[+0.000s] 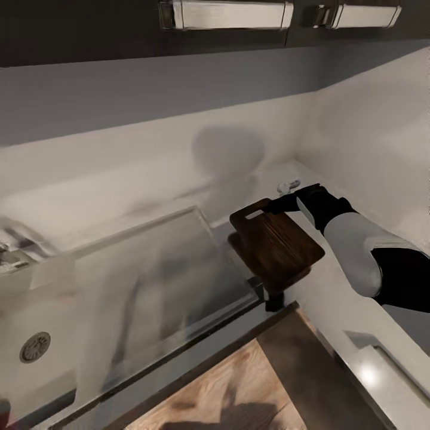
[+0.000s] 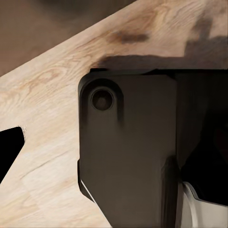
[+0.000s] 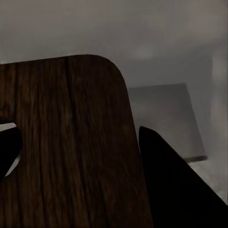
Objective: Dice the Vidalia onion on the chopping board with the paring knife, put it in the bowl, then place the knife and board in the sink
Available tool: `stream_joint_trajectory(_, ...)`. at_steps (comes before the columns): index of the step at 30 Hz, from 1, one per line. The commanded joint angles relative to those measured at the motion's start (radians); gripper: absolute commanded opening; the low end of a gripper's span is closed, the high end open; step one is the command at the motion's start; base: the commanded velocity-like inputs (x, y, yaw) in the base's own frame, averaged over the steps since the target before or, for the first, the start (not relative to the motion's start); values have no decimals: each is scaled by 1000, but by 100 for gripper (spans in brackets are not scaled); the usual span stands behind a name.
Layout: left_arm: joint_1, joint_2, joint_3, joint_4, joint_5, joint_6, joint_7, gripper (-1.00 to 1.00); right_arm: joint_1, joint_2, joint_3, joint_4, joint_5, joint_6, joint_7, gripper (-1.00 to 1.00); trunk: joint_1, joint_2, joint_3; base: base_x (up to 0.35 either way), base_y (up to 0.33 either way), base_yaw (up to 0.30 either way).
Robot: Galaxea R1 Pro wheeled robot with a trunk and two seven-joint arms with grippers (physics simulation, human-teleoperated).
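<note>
Beside the sink's (image 1: 143,286) drainboard, off its end away from the drain, the chopping board (image 1: 276,243) hangs in the air, tilted, slot handle toward the back wall. Right gripper (image 1: 280,206) holds it at the handle end. Right wrist view: dark grained wood (image 3: 66,142) lies between the two black fingers (image 3: 175,185), so the jaws are clenched on the board.

Sink basin: round drain (image 1: 34,347) visible at the far end from the board; steel reads blurred. Onion, paring knife and bowl are not made out in these views.

Left wrist view: pale wood floor (image 2: 42,118) and a dark part of the robot's own body; one black fingertip (image 2: 9,147) at the frame edge. Left jaws: cannot tell whether parted or closed.

Judgement: step in hand is the last one, carrying the board to the sink. Next move calls for swinging the board across over the drainboard toward the basin, lowering it, then opening the right jaws. Risk: the board's lower edge catching the table (image 1: 358,334) edge or sink rim.
</note>
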Motion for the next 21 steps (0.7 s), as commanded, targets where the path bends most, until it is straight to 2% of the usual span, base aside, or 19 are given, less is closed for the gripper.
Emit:
stream_joint_trajectory(1, 1, 0, 0, -1, 0, -1, 0, 100, 0, 0, 1, -2, 3, 5, 5, -100, 0, -2, 0, -274, 184, 0)
stream_joint_trajectory(16, 0, 0, 0, -5, -2, -5, 0, 100, 0, -4, 1, -3, 3, 5, 4, -100, 0, -2, 24, -274, 190, 0)
stream_joint_trajectory(21, 0, 0, -1, -7, -1, -52, 0, 100, -1, -2, 1, -3, 3, 5, 4, -100, 0, -2, 31, -259, 181, 0)
